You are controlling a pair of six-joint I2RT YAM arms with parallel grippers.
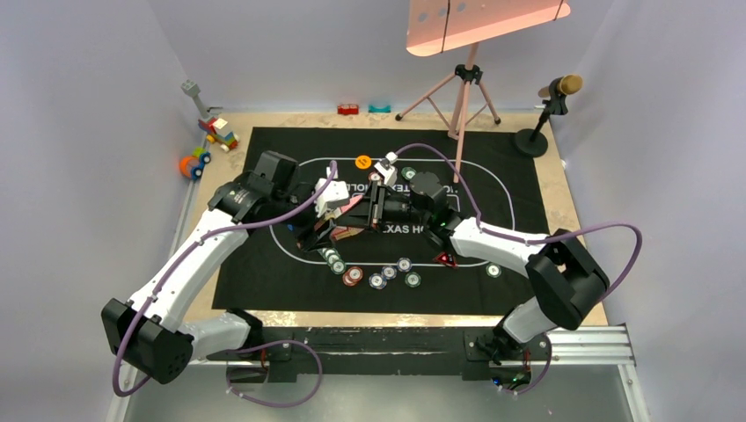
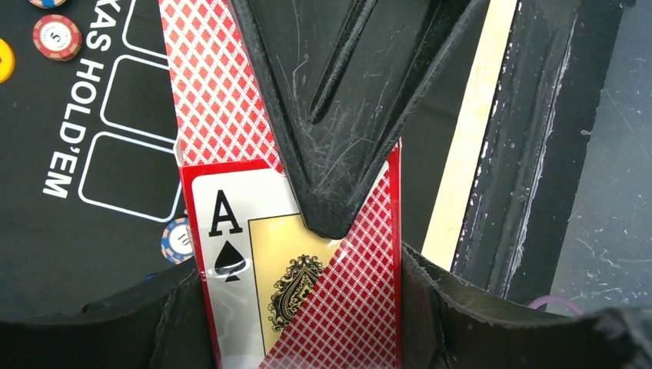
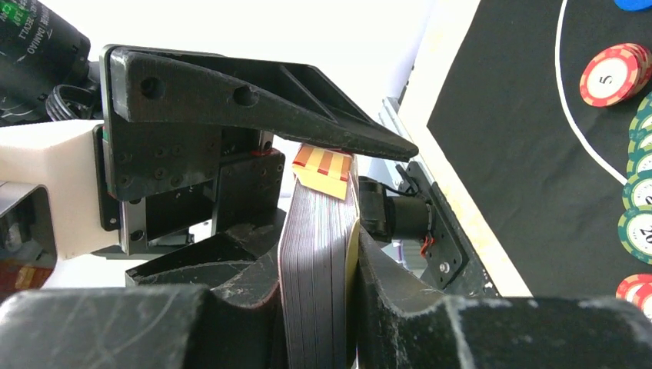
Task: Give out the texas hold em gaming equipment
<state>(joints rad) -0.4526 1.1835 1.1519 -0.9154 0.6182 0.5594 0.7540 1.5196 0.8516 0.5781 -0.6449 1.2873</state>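
Note:
A deck of playing cards (image 1: 347,230) with red diamond-patterned backs hangs over the middle of the black mat, and both grippers meet on it. My left gripper (image 2: 304,323) is open across the deck (image 2: 254,254), whose ace of spades faces the camera. My right gripper (image 3: 319,307) is shut on the deck's (image 3: 319,261) thickness, one finger (image 2: 338,115) lying over the face. Several poker chips (image 1: 378,277) lie in a row nearer the arms. An orange button (image 1: 362,162) and a red triangular marker (image 1: 446,259) rest on the mat.
The black printed mat (image 1: 264,149) covers most of the table. Toy blocks (image 1: 215,132) sit at the back left. A pink tripod lamp (image 1: 462,88) and a microphone stand (image 1: 537,132) rise at the back right. Two small blocks (image 1: 349,109) lie along the back edge.

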